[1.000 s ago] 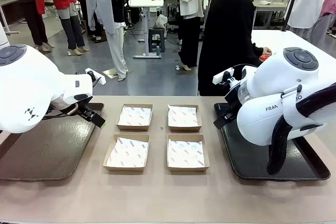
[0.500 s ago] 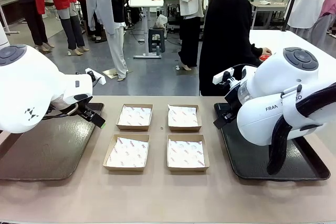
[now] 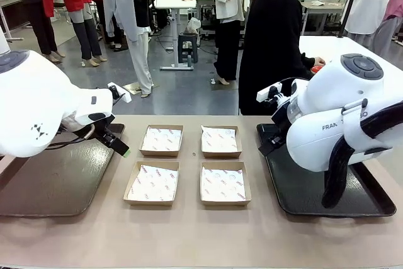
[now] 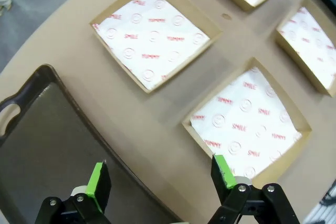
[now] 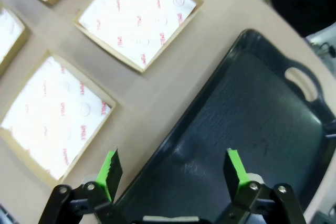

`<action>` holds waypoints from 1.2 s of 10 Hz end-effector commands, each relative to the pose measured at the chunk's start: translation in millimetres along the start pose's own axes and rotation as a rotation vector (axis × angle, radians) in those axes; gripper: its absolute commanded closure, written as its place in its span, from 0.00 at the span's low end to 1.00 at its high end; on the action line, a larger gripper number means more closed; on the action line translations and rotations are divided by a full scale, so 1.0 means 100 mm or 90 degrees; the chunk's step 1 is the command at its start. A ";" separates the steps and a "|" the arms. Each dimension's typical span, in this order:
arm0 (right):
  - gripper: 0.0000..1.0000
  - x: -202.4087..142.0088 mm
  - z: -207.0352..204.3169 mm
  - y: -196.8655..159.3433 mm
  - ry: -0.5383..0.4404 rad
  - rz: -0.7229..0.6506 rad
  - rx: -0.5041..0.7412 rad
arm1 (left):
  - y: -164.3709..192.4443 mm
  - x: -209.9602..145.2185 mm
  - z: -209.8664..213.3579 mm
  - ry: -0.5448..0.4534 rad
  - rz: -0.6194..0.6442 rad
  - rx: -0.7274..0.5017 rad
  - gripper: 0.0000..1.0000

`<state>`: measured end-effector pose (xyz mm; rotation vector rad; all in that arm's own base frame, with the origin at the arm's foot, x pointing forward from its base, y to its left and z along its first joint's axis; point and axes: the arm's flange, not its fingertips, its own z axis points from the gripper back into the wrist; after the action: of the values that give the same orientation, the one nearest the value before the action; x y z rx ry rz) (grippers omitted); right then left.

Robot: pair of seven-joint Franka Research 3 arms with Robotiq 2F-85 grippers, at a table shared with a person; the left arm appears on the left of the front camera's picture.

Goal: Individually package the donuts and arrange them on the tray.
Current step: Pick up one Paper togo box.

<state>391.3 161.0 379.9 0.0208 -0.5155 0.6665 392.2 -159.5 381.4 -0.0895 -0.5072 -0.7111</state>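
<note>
No donuts are in view. A brown tray lies at the table's left and a black tray at its right. My left gripper hangs open over the brown tray's inner edge. In the left wrist view it spans that tray's rim and the bare table beside a paper-lined box. My right gripper is open above the black tray's inner end. In the right wrist view it straddles the tray's edge, with nothing between its fingers.
Several shallow cardboard boxes lined with printed paper sit in a square at the table's middle. A person in black stands at the far side, one hand by a small red thing on a white table.
Both arms have shifted slightly, the left gripper a little to the right. The jaws stay open and the boxes and trays have not moved.
</note>
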 end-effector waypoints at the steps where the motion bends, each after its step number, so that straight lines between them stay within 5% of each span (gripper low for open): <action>1: 0.00 -0.77 0.51 0.07 0.039 0.032 0.043 | -0.01 -0.71 0.41 0.055 -0.028 -0.011 0.00; 5: 0.00 -1.53 1.00 0.28 0.152 0.053 0.058 | -0.11 -1.35 0.82 0.145 -0.034 0.011 0.00; 9: 0.00 -1.87 1.22 0.41 0.173 0.057 0.056 | -0.27 -1.71 1.18 0.180 0.004 0.015 0.00; 10: 0.00 -1.83 1.21 0.40 0.176 0.059 0.065 | -0.30 -1.77 1.26 0.183 0.012 0.017 0.00; 11: 0.00 -0.58 1.61 -0.02 0.179 0.042 0.075 | -0.30 -1.74 1.23 0.162 0.007 0.018 0.00; 12: 0.00 -0.58 1.61 -0.02 0.179 0.042 0.075 | 0.25 -0.58 1.48 0.181 0.000 -0.009 0.00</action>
<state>271.7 93.5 501.3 0.0209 -0.2049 0.7525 296.2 -64.5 498.8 -0.0009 -0.2388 -0.7119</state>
